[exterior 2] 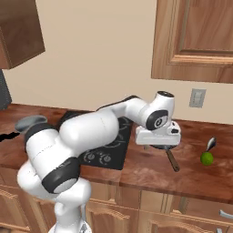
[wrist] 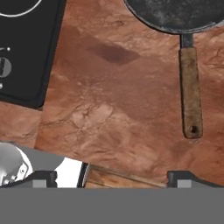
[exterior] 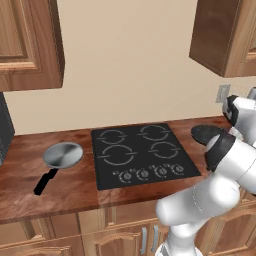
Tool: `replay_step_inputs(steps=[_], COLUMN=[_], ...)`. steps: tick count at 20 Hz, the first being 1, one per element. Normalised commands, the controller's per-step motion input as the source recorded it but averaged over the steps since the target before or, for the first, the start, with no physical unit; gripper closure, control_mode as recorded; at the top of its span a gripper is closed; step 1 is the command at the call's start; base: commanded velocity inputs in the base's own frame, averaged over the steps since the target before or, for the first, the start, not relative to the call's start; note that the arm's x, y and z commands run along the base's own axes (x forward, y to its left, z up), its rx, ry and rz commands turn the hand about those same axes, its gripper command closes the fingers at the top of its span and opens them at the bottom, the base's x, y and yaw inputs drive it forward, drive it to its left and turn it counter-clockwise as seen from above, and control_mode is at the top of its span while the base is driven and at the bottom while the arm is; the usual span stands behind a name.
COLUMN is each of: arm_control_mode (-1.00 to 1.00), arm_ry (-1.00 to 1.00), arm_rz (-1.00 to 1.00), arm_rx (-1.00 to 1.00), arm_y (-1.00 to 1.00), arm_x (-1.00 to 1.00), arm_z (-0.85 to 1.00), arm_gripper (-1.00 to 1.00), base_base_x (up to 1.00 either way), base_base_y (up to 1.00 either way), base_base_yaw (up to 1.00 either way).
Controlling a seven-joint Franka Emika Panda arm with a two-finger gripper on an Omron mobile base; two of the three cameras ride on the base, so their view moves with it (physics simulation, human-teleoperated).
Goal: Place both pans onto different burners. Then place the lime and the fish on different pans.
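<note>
The dark pan [wrist: 175, 13] lies on the wooden counter right of the cooktop [exterior: 142, 152], its brown handle [wrist: 190, 94] pointing toward the counter's front. My gripper [wrist: 113, 179] hangs open above the counter just beside that handle, with nothing between its fingertips [wrist: 43, 178]. In the right base view the gripper [exterior 2: 157, 144] hovers over the dark pan's near rim. The silver pan [exterior: 62, 155] with its black handle sits on the counter left of the cooktop. No burner [exterior: 117, 155] has anything on it. The lime [exterior 2: 207, 158] and the slim grey fish [exterior 2: 210, 144] lie farther right.
Wooden wall cabinets [exterior 2: 195, 41] hang above the counter on both sides. A wall outlet [exterior 2: 197, 97] sits behind the dark pan. Four knobs [exterior: 150, 173] line the cooktop's front edge. The counter's front edge [exterior 2: 173, 189] runs just below the pan handle.
</note>
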Motion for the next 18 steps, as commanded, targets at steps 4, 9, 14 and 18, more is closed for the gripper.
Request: replay_step_inputs(steps=[4,9,14,18], arm_control_mode=[-1.0,-1.0,-1.0,-1.0], arm_ry=[0.0,0.0,0.0,0.0], arm_rz=[0.02,0.03,0.03,0.02], arm_rx=[0.0,0.0,0.0,0.0], arm_y=[-0.41,-0.42,-0.37,-0.23], arm_x=[0.33,0.29,0.26,0.23], arm_z=[-0.37,-0.39,-0.34,-0.34], arm_gripper=[-1.0,-1.0,-1.0,-1.0], base_base_x=[0.0,0.0,0.0,0.0], base_base_y=[0.0,0.0,0.0,0.0], base_base_yaw=[0.0,0.0,0.0,0.0])
